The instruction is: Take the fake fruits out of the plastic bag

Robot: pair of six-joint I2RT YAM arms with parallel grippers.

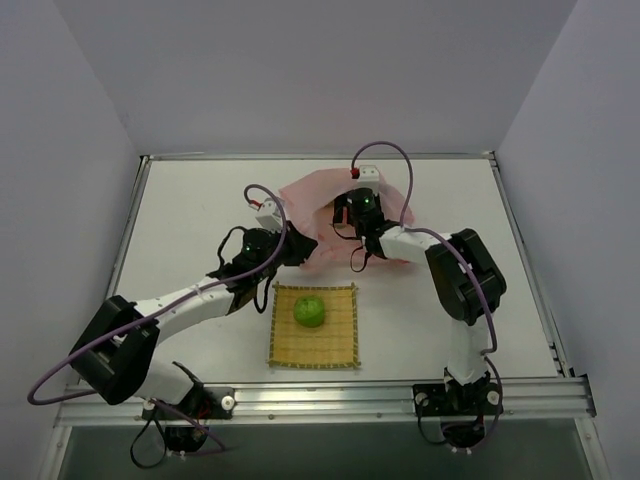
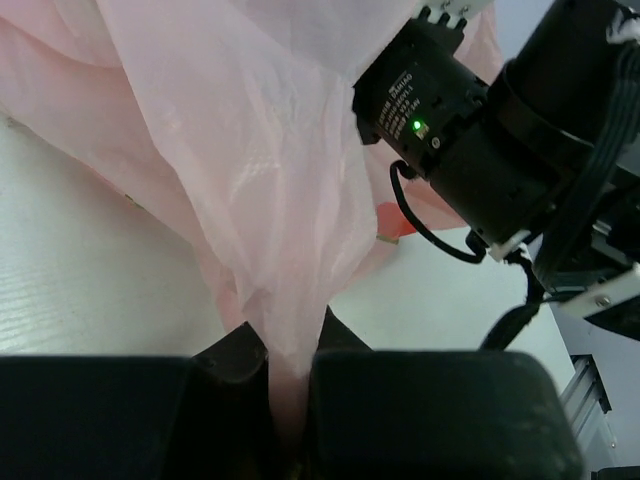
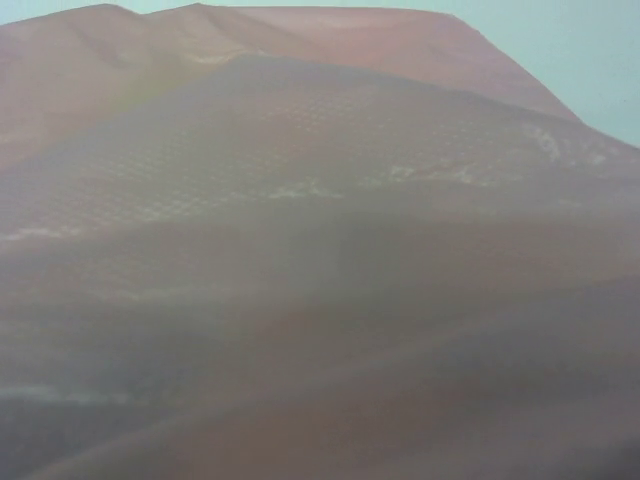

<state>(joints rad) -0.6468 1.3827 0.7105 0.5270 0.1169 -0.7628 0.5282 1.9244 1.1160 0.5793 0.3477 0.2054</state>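
One round green fruit (image 1: 309, 311) sits on the bamboo mat (image 1: 340, 345); the plastic bag (image 1: 325, 205) lies at its 12 o'clock, other fruits unseen. The left gripper (image 2: 290, 365) pinches a fold of film shut. The right gripper (image 1: 350, 210), at the bag's 3 o'clock, is smothered in pink (jaws hidden, so I cannot tell their state). Likely slip: closing on film instead of fruit, or tugging the bag from the pinch.

Your plastic bag (image 1: 305, 200), at twelve o'clock of the mat (image 1: 340, 345): thin pink film, translucent, crinkled, with a soft sheen. Your right wrist camera shows a fine dimpled texture on it.

Mat: yellow bamboo slats, matt, ribbed.

Green fruit (image 1: 309, 311): smooth, glossy plastic.

Table (image 1: 190, 210): white, matt, with a faint grain seen up close.

Rail (image 1: 330, 400), at six o'clock of the table: bare silvery metal.

Left gripper (image 2: 288, 400): matt black.
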